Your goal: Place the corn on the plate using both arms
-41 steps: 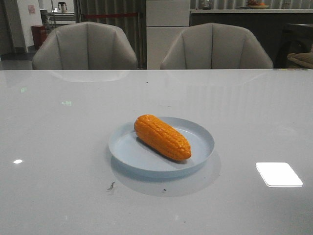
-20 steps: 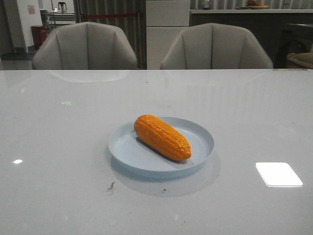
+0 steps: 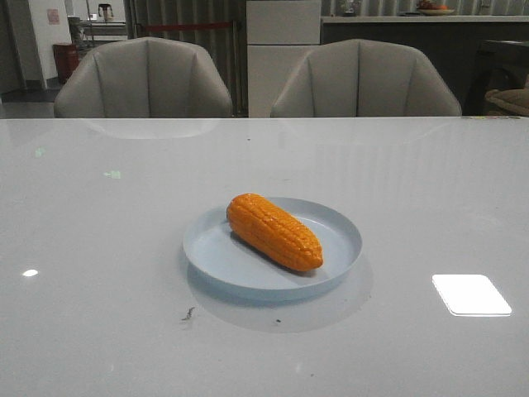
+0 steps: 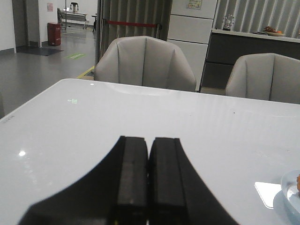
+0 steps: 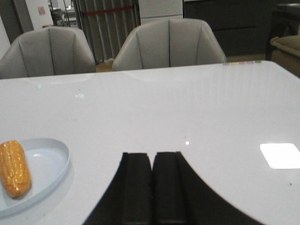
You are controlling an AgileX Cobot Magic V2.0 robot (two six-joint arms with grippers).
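Corn (image 3: 274, 231) lies on its side inside the plate (image 3: 339, 265), diagonal across it — one rounded end near the far-left rim, the other toward the near-right. It rests on the plate floor and nothing else touches it. The plate sits on the white table (image 3: 99, 215), roughly centre, with two grey chairs (image 3: 145, 78) behind.

Your left gripper (image 4: 149, 180) is closed with nothing between the pads; its wrist view shows bare table ahead and only a sliver of the plate's rim at the edge of view. Your right gripper (image 5: 152, 190) is the same — pads pressed together, empty, with the plate and corn off to one side and well apart from the fingers. Neither arm shows in the front view, so both sit back from the work area.

Judgement on progress: the placing looks finished. Corn is fully within the rim, stable, released by both sides. Nothing obvious is left beyond holding the arms clear. If you want a check, confirm that the cob will not roll; it looks settled.
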